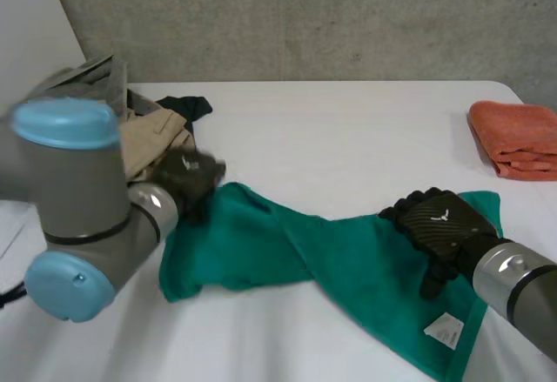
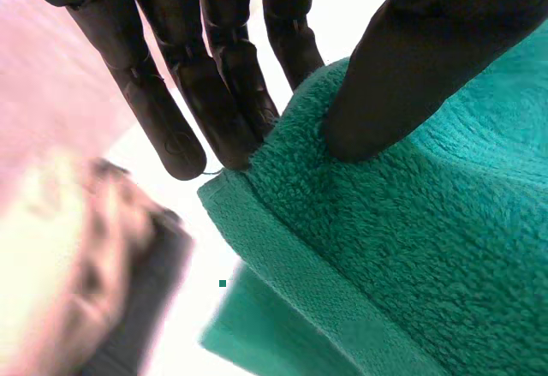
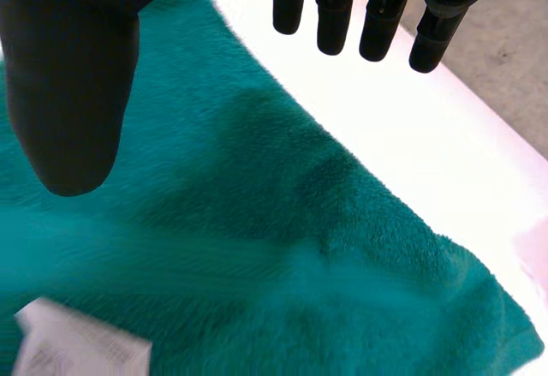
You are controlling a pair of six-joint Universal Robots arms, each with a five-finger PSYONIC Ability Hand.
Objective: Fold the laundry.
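grey concrete wall point(image 1: 305, 16) runs behind a white table point(image 1: 348, 130). across the lower middle of the head view lies a green towel point(image 1: 296, 251), rumpled and twisted, stretching from left of centre to the lower right corner, where a white tag point(image 1: 445, 330) sits on it. the left hand point(image 1: 187, 177) is at the towel's upper-left corner. in its wrist view the thumb point(image 2: 402, 76) presses down on the terry while the straight fingers point(image 2: 214, 93) sit close together against the hemmed edge, pinching the corner between them. the right hand point(image 1: 439, 225) is over the towel's right part. in its own wrist view its fingers point(image 3: 381, 16) are straight and slightly apart, the thumb point(image 3: 73, 93) well clear of them, holding nothing. whether the palm touches the cloth i cannot tell. at the upper left of the frame is a heap of clothes point(image 1: 152, 138), beige, with a dark piece point(image 1: 184, 105) beside it. a folded orange towel point(image 1: 518, 138) lies at the right edge.
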